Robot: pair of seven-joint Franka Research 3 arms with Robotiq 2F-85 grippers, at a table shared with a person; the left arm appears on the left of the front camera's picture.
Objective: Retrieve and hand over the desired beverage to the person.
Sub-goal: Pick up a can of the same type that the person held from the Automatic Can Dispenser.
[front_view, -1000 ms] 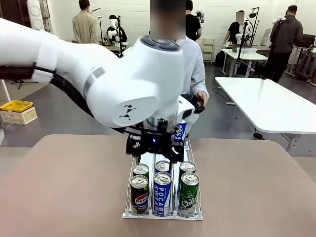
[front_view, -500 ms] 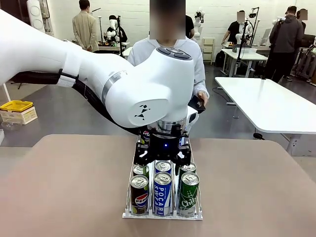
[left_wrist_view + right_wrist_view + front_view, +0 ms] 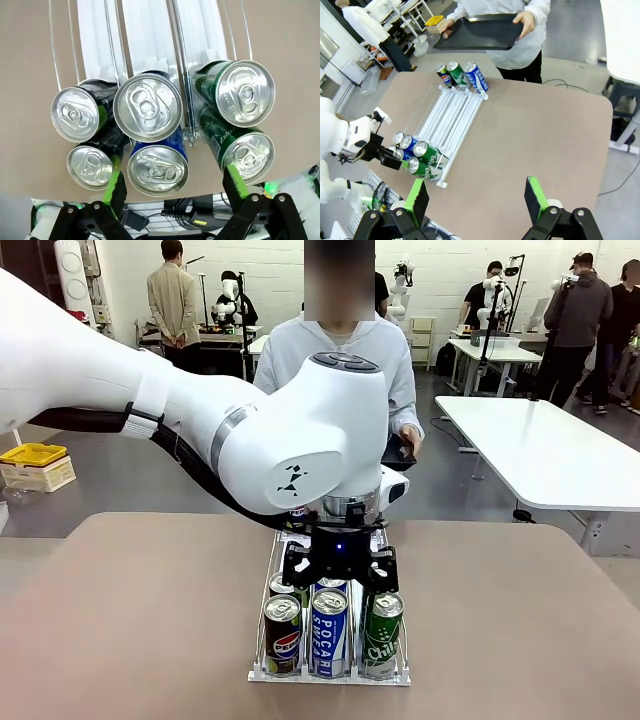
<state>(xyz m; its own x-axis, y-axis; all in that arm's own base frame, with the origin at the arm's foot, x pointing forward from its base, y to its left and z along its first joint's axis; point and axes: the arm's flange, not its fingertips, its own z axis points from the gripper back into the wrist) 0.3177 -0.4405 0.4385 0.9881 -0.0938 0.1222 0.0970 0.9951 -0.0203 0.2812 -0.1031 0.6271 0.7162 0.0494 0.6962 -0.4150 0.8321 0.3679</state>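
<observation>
A clear three-lane can rack (image 3: 262,672) lies along the middle of the table. At its near end stand black Pepsi cans (image 3: 283,635), blue Pocari Sweat cans (image 3: 329,630) and green Chilsung cans (image 3: 382,632), two deep. My left gripper (image 3: 340,580) hangs open just above them. In the left wrist view its green pads (image 3: 116,185) flank the middle lane's blue can (image 3: 157,169). My right gripper (image 3: 476,200) is open and empty, high above the table. The person (image 3: 340,360) in a white hooded jacket stands at the far side, holding a dark tray (image 3: 480,32).
Three more cans (image 3: 462,75) stand at the rack's far end. Bare brown table (image 3: 520,630) lies on both sides of the rack. A white table (image 3: 545,445) stands behind on the right, and a yellow box (image 3: 33,454) on the left.
My left arm has come back along the rack toward its near end and dropped lower, from over the second row to just above the front cans. Its jaws stayed open.
</observation>
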